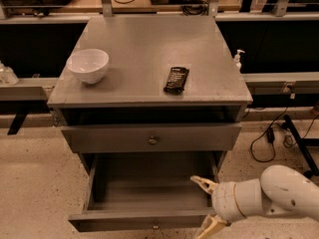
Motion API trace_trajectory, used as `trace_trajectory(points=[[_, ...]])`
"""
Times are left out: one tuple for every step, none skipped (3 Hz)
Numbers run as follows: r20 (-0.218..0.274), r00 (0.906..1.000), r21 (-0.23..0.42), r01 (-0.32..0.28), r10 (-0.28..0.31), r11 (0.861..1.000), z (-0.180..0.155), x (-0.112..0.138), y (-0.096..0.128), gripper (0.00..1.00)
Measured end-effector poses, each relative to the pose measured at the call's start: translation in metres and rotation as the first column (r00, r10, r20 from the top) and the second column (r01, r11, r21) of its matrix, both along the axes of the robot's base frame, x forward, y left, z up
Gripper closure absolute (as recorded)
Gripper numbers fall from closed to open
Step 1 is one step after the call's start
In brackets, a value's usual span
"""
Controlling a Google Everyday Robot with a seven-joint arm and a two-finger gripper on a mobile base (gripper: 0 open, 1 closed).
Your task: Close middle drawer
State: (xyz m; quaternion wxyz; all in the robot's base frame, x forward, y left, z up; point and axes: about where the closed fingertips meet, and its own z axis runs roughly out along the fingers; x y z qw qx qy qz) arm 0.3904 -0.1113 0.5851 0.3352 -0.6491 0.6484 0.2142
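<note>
The middle drawer [129,220] is pulled far out at the bottom of the grey cabinet. Its deep box is empty, and its low flat front has a small round knob [156,226]. My gripper [202,206] is at the drawer's front right corner, at the end of the white arm [279,193]. It is open: one fingertip [198,181] is over the inside of the drawer and the other [206,230] is outside, below the front panel. The front's right end lies between them.
Above it, the upper drawer front [149,137] sticks out a little. On the cabinet top [149,49] sit a white bowl [88,65] and a dark snack packet [177,79]. Cables [266,138] and a black stand leg [301,143] lie on the floor to the right.
</note>
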Motion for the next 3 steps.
trace_trajectory(points=[[0.020,0.9986,-0.024,-0.049,0.049,0.999,-0.049,-0.018,-0.004,0.38],[0.027,0.9975,-0.071,-0.063,0.065,0.995,-0.091,-0.029,-0.008,0.61],[0.026,0.9980,-0.051,-0.056,0.057,0.997,-0.126,-0.033,-0.009,0.85]])
